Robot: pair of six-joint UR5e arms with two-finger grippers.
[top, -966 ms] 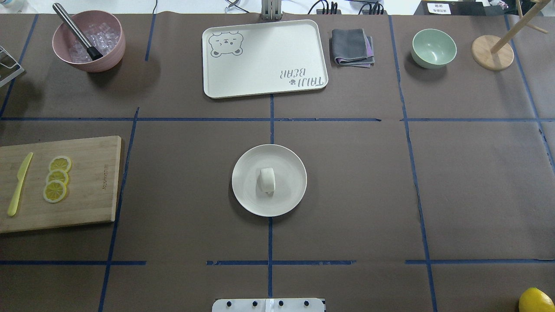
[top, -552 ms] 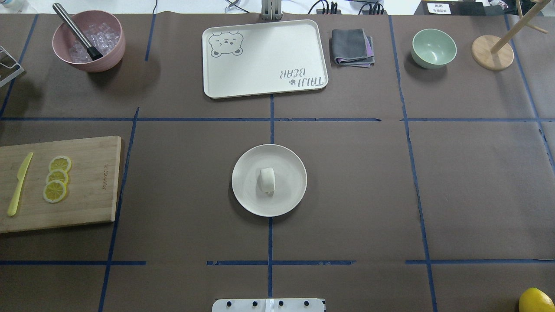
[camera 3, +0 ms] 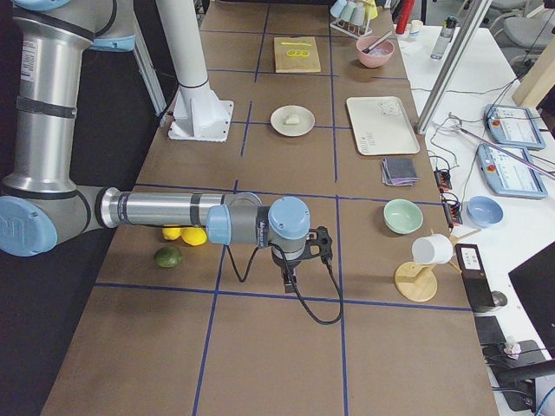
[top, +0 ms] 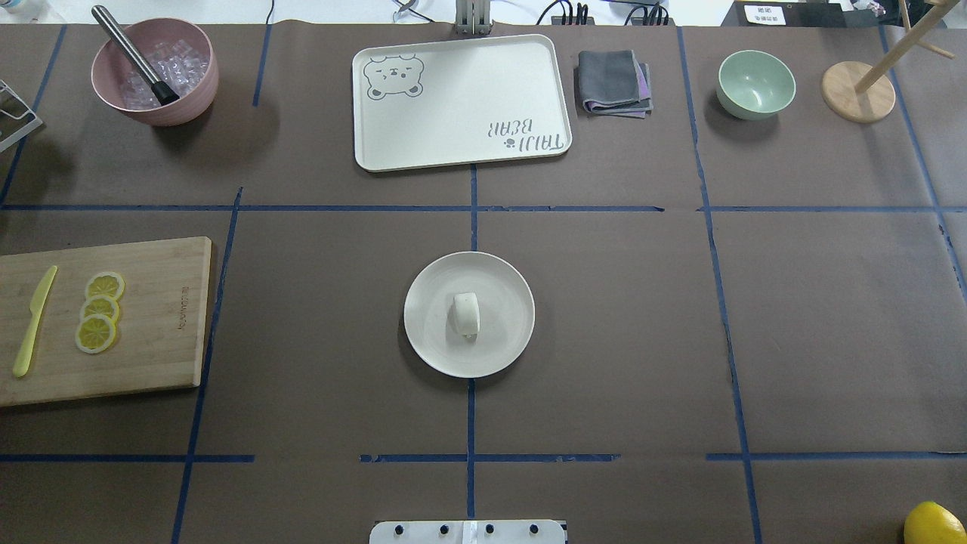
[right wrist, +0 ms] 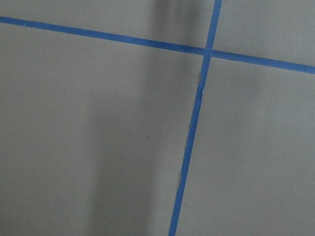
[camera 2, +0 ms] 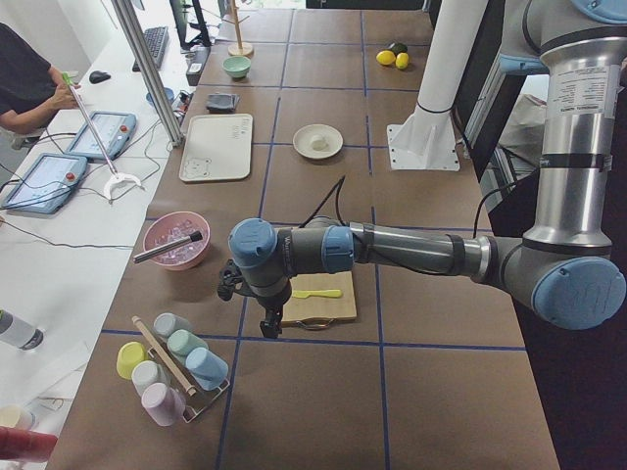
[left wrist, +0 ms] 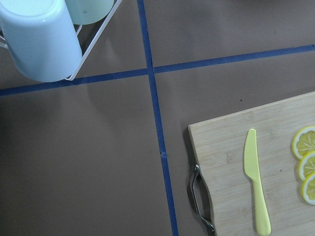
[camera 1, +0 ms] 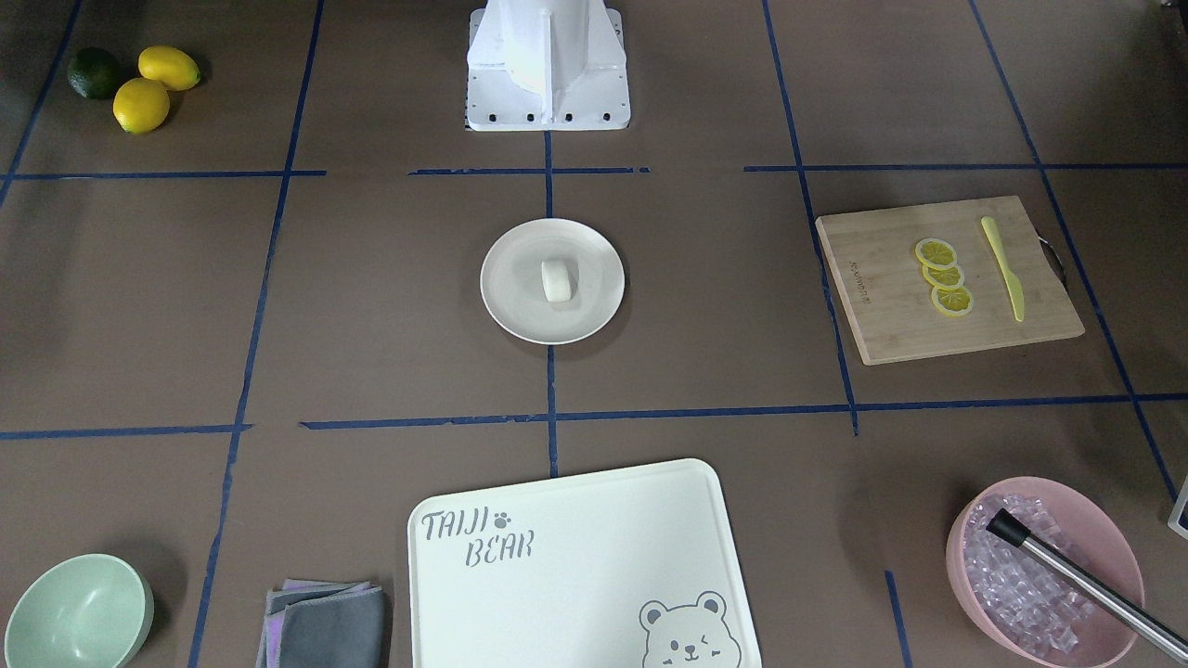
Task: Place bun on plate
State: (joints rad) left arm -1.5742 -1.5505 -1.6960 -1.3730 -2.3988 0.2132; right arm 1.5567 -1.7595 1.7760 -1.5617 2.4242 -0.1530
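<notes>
The small white bun (top: 466, 313) lies at the middle of the round cream plate (top: 423, 340), at the table's centre; the front view shows the bun (camera 1: 558, 279) on the same plate (camera 1: 506, 297). No gripper is near it. My left gripper (camera 2: 265, 325) hangs over the table's left end beside the cutting board, seen only in the left side view. My right gripper (camera 3: 290, 279) hangs over the table's right end, seen only in the right side view. I cannot tell whether either is open or shut.
A bear-printed tray (top: 461, 102), folded cloth (top: 613, 81), green bowl (top: 755, 83) and wooden stand (top: 857, 91) line the far edge. A pink bowl of ice (top: 155, 72) is far left. A cutting board (top: 151, 317) holds lemon slices (top: 99, 311) and a yellow knife (top: 34, 321).
</notes>
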